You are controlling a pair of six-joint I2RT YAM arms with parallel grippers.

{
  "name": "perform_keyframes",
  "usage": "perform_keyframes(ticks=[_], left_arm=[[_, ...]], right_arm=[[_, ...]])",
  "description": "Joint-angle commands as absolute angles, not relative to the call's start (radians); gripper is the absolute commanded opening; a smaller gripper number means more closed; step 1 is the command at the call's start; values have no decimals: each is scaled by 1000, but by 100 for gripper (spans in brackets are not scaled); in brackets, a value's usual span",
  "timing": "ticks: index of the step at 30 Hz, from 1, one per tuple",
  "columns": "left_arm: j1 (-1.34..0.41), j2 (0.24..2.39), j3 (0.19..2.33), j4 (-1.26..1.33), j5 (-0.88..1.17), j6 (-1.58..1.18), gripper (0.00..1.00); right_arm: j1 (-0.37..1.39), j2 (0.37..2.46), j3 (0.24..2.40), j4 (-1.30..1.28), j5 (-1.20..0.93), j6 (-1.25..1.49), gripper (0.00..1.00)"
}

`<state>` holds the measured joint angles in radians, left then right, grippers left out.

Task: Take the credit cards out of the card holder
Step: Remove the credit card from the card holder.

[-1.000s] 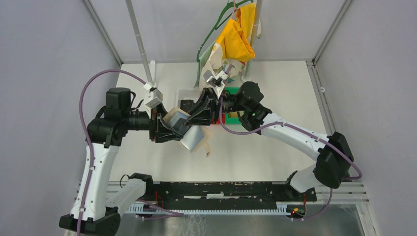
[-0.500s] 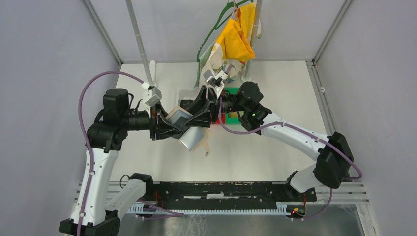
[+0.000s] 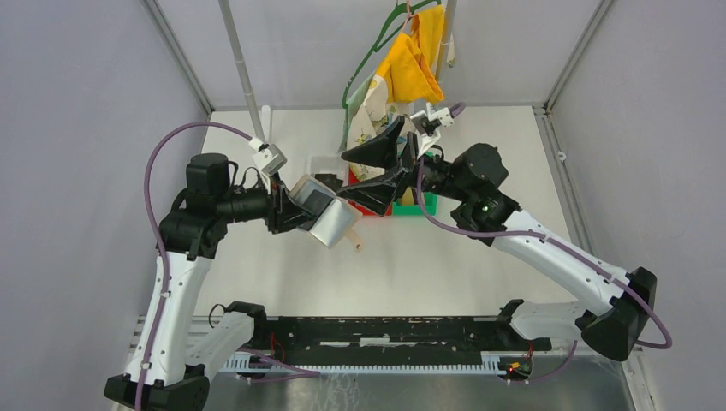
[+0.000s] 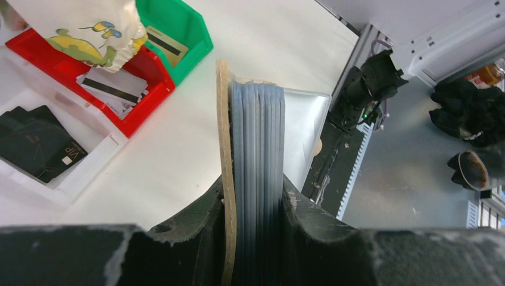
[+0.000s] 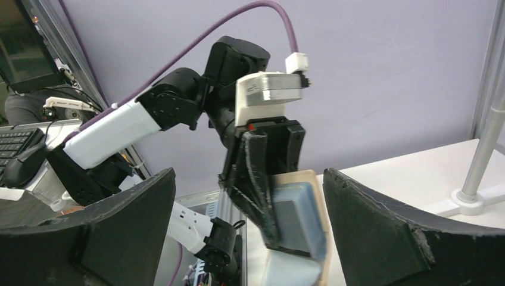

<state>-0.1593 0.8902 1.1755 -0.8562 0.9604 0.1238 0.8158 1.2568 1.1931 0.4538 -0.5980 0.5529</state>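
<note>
**Card holder (image 3: 330, 224) pinched aloft, right hand (image 3: 370, 174) spread wide**
The card holder is clamped edge-on in the left hand (image 4: 253, 199) above the table (image 4: 178, 137); the right hand is held empty beside it. A hard tug on a sleeve (image 4: 257, 131) could drag the holder loose. Black credit cards (image 4: 37, 143) are seen in the white bin (image 4: 89, 174), silvery ones in the red bin (image 4: 145, 116), one in the green bin (image 4: 198, 49).

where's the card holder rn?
Top view, left of centre: the card holder is clamped in the left hand, lifted off the table on the near side of the white bin; right hand open beside it.
</note>
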Motion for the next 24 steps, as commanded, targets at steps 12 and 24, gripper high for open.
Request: perform_keyframes(ticks=[12, 24], left_arm=[[-164, 871, 1108, -652, 829, -48, 2], [-162, 946, 1192, -785, 941, -49, 2]], right_arm=[[965, 1356, 1078, 624, -474, 721, 92], [958, 1355, 821, 780, -382, 868, 76]])
